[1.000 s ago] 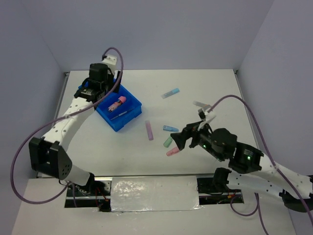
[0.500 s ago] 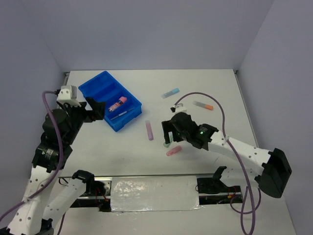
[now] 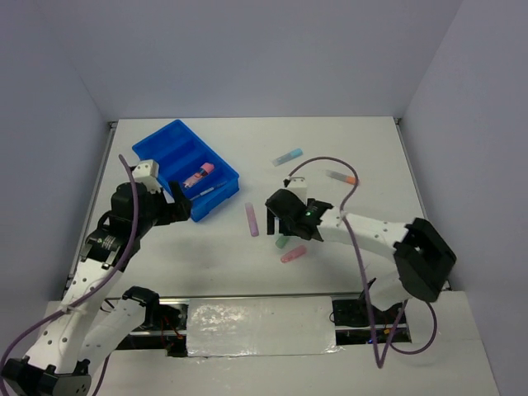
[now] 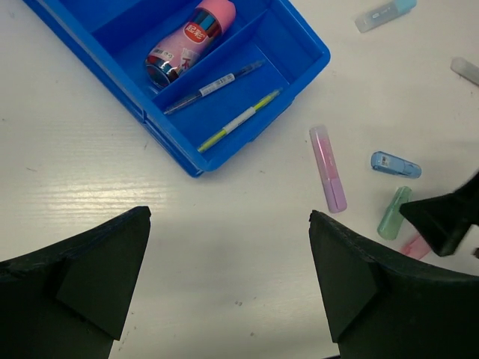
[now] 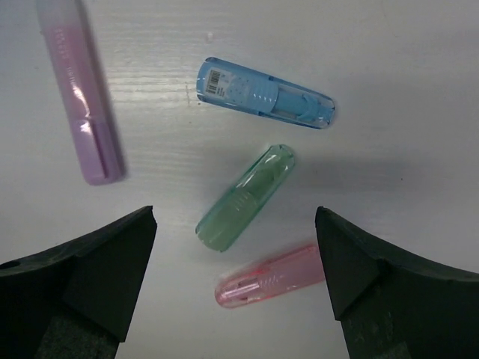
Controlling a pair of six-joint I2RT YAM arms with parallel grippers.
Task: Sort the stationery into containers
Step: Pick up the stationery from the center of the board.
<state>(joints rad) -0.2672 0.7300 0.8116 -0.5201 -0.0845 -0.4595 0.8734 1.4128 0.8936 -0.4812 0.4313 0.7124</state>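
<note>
Only right wrist view shows us barcode on blue stick point(image 5: 266, 95) | blue tray point(image 4: 293, 36) holds pink-capped bottle point(image 4: 191, 41), dark pen point(image 4: 213, 86), yellow pencil point(image 4: 239, 120) | left tool point(image 4: 229, 217), right tool point(image 5: 232, 224): spread

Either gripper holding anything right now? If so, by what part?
Nothing held. Left gripper is open over the table by the tray; right gripper is open above the green stick.

Left fingers point(image 4: 82, 277) and right fingers point(image 5: 90, 262) spread wide, empty, the left pointed slantwise, the right mostly down.
</note>
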